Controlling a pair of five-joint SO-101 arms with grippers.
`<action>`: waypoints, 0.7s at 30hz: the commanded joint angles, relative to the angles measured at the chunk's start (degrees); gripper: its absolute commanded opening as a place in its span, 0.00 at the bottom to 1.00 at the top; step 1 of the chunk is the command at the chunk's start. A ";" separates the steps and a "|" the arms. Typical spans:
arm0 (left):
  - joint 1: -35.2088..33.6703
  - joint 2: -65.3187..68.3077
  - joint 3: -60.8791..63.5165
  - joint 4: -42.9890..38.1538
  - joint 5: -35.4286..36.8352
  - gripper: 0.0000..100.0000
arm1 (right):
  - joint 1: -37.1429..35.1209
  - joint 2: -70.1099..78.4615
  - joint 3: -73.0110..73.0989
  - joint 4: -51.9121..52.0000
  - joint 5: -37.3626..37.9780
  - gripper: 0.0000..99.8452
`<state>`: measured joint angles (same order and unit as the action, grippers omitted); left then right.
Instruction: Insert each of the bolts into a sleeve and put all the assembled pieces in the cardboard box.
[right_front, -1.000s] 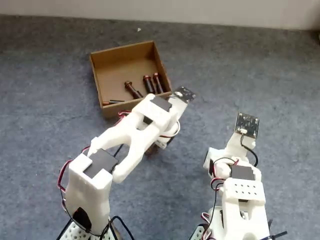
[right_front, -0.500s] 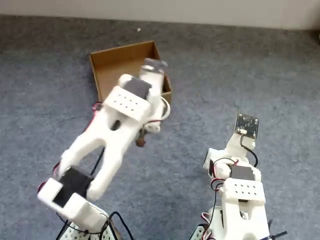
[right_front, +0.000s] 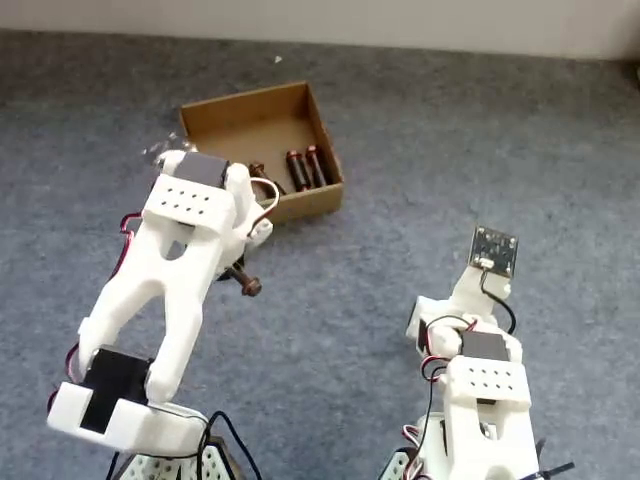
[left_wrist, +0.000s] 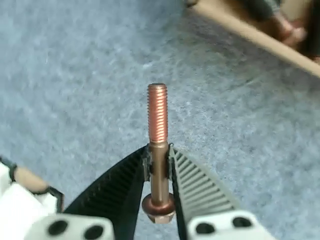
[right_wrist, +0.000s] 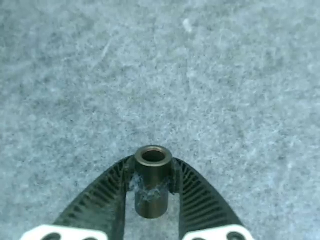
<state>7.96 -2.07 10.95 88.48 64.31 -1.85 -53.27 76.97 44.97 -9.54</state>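
Observation:
My left gripper (left_wrist: 159, 155) is shut on a copper bolt (left_wrist: 158, 132), held by the shank with the threaded end pointing away and the head near the wrist. In the high view that bolt's head (right_front: 249, 287) sticks out under the left arm, just in front of the cardboard box (right_front: 333, 157). Four assembled pieces (right_front: 297, 170) lie in the box. My right gripper (right_wrist: 152, 172) is shut on a dark sleeve (right_wrist: 152, 177), its open bore facing away. The right arm (right_front: 480, 370) stands at the lower right above bare carpet.
Grey carpet (right_front: 480, 130) covers the table. The left arm (right_front: 170, 260) hides the box's near left corner. Open carpet lies between the two arms and to the right of the box.
The left arm has swung from right of the box across to the left, carrying the bolt. The right arm has stayed still with the sleeve.

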 joint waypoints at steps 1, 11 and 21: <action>-0.75 -2.24 0.48 0.62 13.80 0.01 | 0.75 -1.80 -0.31 -1.27 -0.44 0.01; -0.40 -2.07 2.95 0.18 19.16 0.01 | 0.75 -1.80 -0.31 -1.27 -0.44 0.01; 0.22 -2.07 2.95 0.62 19.16 0.23 | 0.84 -1.80 -0.31 -1.27 -0.44 0.01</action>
<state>8.04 -2.07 14.20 88.31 82.77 -1.85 -53.27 76.97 44.97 -9.54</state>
